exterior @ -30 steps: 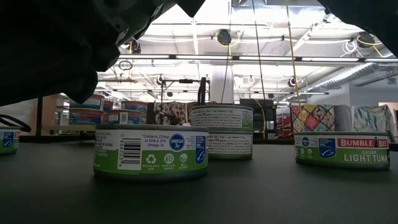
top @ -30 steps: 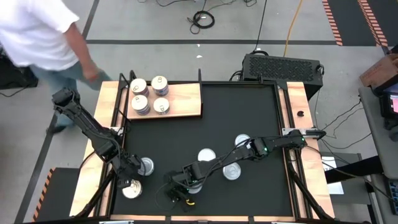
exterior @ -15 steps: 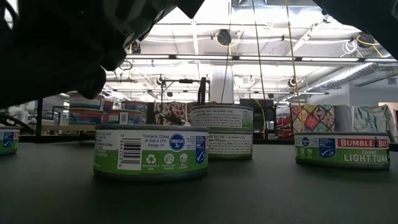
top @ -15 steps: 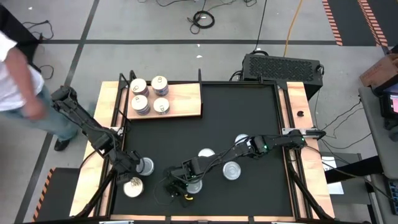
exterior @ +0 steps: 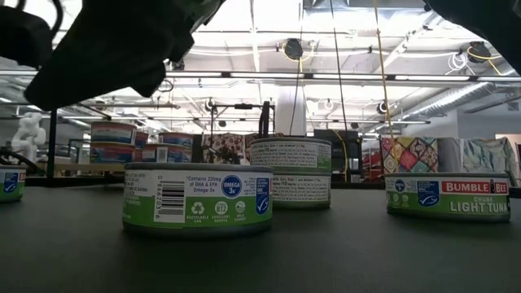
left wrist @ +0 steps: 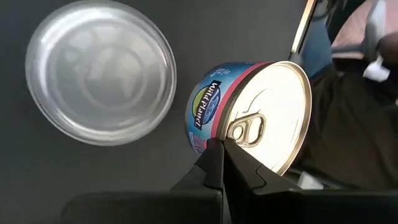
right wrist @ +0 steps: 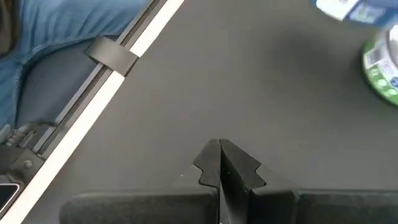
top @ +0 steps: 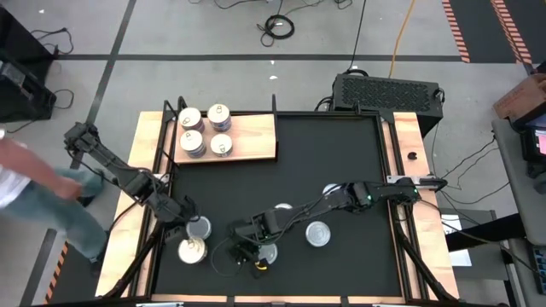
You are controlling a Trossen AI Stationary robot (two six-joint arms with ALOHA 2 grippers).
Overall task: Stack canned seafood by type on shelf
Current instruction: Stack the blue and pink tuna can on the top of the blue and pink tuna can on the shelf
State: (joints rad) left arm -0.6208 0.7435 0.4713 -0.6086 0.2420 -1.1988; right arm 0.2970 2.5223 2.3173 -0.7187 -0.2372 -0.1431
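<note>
High view showed the light-coloured wooden shelf board (top: 226,136) lying at the far left of the black tabletop (top: 333,162), with four short round metal tins (top: 205,130) set on it in a tight two-by-two cluster; in the low view they read as stacked cans on that board in the far background. The left gripper (top: 182,209) sat at the near left of the table, its two dark fingers (left wrist: 214,163) pressed together with no gap and holding nothing. In the left wrist view those closed tips lay against or just in front of the edge of a blue-and-pink labelled tin with a gold pull-tab top (left wrist: 258,118); whether they actually touched it could not be told. Just beside that tin stood a tin with a pale silvery plain top (left wrist: 101,71); from above the two sat close together near the left gripper, the gold-topped one (top: 191,250) nearer the front edge and the pale one (top: 199,227) just behind it. The right arm reached across from the right side so that the right gripper (top: 247,256) hung at the near middle of the table, its fingers (right wrist: 221,163) likewise shut tight and empty over bare black surface. A green-labelled tin (right wrist: 382,65) lay near it, apart from the tips. Three more tins rested on the tabletop right of centre, one (top: 318,233) well clear of the arm, the others partly hidden under it. A person in jeans (top: 43,200) stood off the table's left edge.
</note>
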